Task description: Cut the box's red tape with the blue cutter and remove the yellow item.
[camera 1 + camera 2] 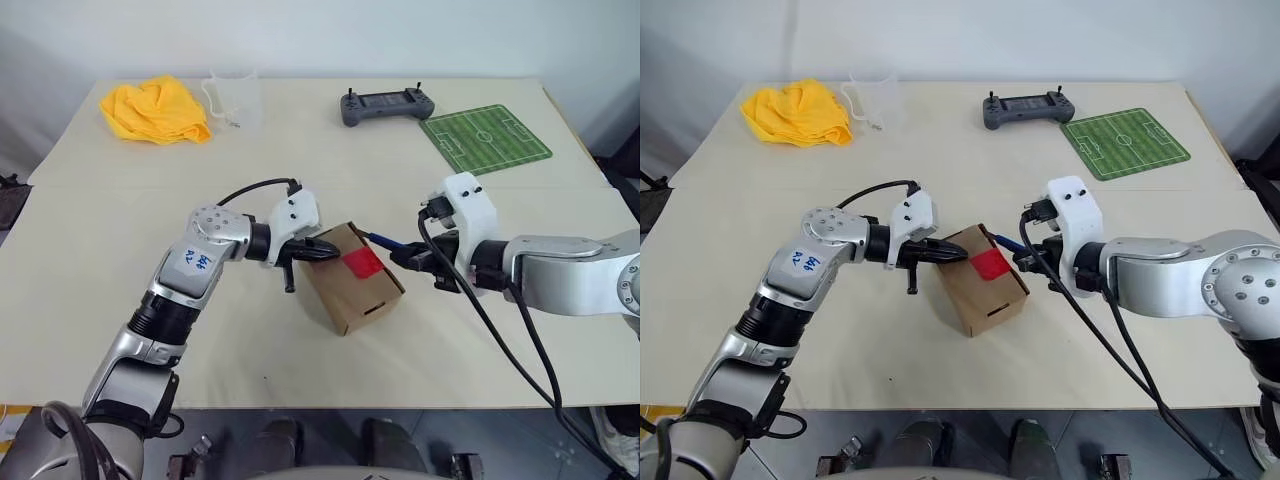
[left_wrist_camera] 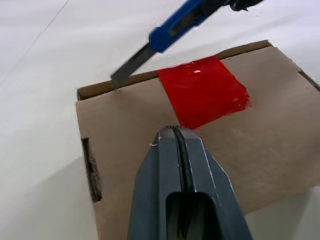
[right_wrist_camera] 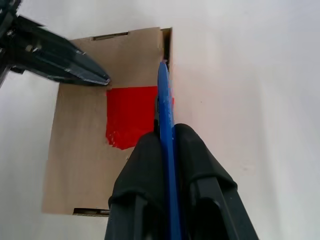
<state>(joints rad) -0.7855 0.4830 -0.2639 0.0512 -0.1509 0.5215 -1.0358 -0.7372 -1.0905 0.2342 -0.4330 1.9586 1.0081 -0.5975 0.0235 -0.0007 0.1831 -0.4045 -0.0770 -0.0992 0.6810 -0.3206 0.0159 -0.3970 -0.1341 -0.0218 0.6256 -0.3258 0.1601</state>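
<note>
Head view: the box sits tilted near the middle of the table, the red tape on its upper face. My left gripper comes in from the left, fingers pressed together, tips resting on the top face just beside the tape. My right gripper comes in from the right, pinching the blue cutter, which points toward the box's far edge. At the back of the table: a yellow cloth at the far left, a clear plastic container next to it, a grey handheld controller and a green soccer-field mat to the right.

Left wrist view: my two fingers are closed flat against each other, nothing between them, tips on the cardboard at the tape's near edge. The cutter's grey blade reaches down to the box's far rim, beside the tape; whether it has entered the seam I cannot tell from here.

Right wrist view: my fingers clamp the cutter's blue body between them. It runs along the lid's open edge, over the side of the red patch. The left gripper's dark tip lies on the cardboard at the patch's opposite corner.
</note>
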